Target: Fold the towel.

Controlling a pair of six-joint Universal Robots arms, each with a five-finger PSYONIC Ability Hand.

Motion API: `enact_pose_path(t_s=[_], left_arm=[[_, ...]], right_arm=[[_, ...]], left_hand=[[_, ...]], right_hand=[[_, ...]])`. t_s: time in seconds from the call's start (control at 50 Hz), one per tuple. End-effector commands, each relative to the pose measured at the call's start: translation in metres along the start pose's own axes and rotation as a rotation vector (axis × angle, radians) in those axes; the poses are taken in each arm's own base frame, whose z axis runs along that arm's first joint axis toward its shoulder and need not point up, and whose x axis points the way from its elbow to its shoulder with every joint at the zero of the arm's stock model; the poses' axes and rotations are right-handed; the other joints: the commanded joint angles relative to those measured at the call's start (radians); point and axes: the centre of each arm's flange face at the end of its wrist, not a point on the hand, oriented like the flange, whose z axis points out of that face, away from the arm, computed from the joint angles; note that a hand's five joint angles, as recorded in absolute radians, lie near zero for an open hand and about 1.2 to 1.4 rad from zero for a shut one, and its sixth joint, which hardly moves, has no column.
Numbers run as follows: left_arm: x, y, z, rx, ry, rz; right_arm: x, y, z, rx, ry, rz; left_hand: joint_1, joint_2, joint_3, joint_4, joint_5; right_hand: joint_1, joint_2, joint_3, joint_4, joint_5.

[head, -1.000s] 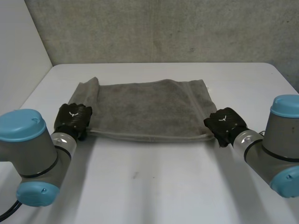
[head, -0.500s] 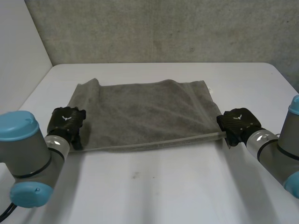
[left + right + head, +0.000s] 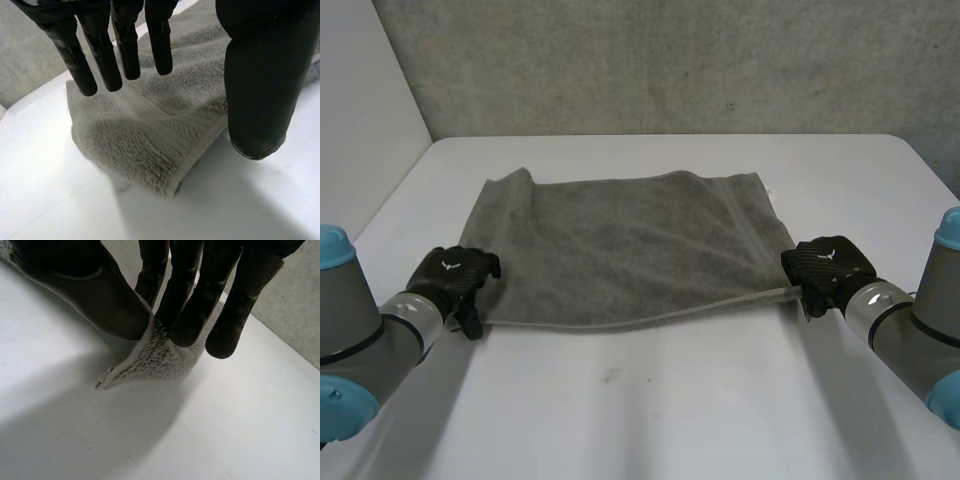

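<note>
A white table (image 3: 650, 400) took the whole lower part of the frame. On it lay 1 grey towel (image 3: 630, 245), spread out flat around the centre. Its far left corner, at the upper left, was a little rumpled. The near edge ran across the middle of the frame. 1 small dark spot (image 3: 610, 377) marked the bare surface below the towel.

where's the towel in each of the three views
head view: towel spread flat on the white table.
left wrist view: a corner beneath the left hand's open fingers, ungripped.
right wrist view: a corner pinched by the right hand's thumb and fingers.
shared landmark: the white table.
</note>
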Motion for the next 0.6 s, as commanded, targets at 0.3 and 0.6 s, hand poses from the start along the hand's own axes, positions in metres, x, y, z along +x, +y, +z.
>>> enact_pose_path(t_s=[0.3,0.6], left_arm=[[-0.013,0.002,0.019,0.088,-0.07,-0.008],[-0.012,-0.052,-0.034,0.254,-0.098,0.041]], right_arm=[[0.0,0.001,0.001,-0.003,0.002,0.0],[0.018,-0.033,-0.016,0.079,0.063,-0.025]], left_hand=[[0.913,0.911,0.911,0.914,0.913],[0.913,0.911,0.911,0.914,0.913]], right_hand=[[0.043,0.065,0.058,0.048,0.038],[0.043,0.065,0.058,0.048,0.038]])
